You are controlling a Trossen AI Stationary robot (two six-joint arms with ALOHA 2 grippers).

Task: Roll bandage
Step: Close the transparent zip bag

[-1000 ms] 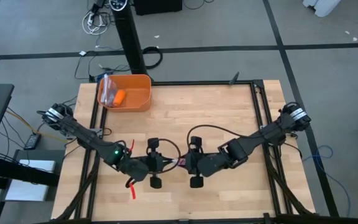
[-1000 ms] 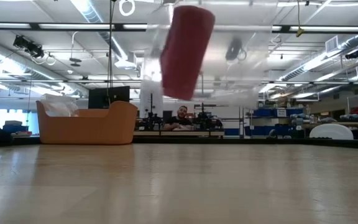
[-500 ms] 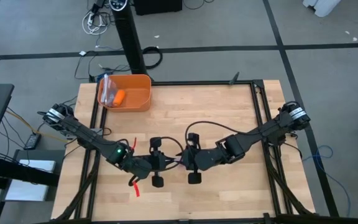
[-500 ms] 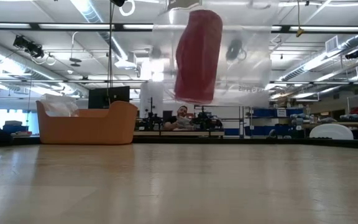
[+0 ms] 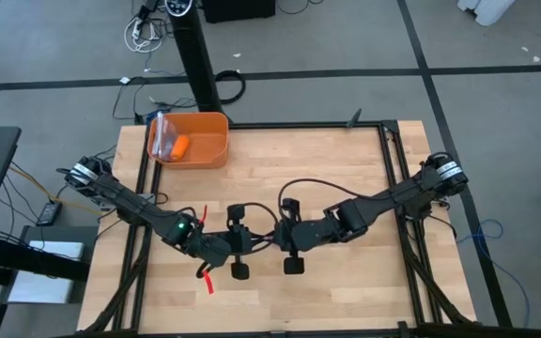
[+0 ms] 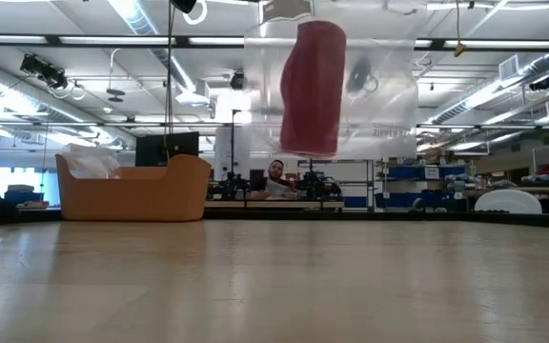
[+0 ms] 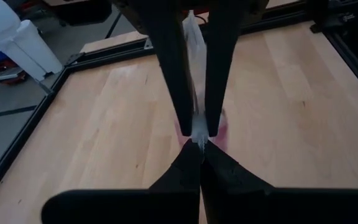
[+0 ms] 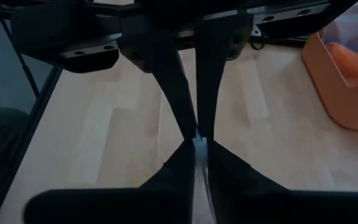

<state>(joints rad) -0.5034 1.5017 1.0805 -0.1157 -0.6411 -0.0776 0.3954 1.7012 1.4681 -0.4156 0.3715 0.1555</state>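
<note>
Rolled magenta-pink fabric bandage (image 6: 313,88) hanging upright inside a clear crinkly plastic bag (image 6: 379,95), suspended well above the pale wooden table (image 5: 346,160), directly below both claws. Left claw (image 5: 248,240) clamped tight on the bag's top edge; right claw (image 5: 278,238) facing it tip to tip, pinched on the same edge just beside it. Compared with a second ago: right claw drawn leftward and narrowed from a wider gap onto the bag edge, bandage swung from tilted to nearly vertical and shifted slightly right in the low view. Beyond the left claw, well apart near the far table edge, an orange plastic bin (image 5: 205,150) holding a small orange object (image 5: 181,145). Bare boards around both claws, black frame rails (image 5: 393,160) at the sides.
</note>
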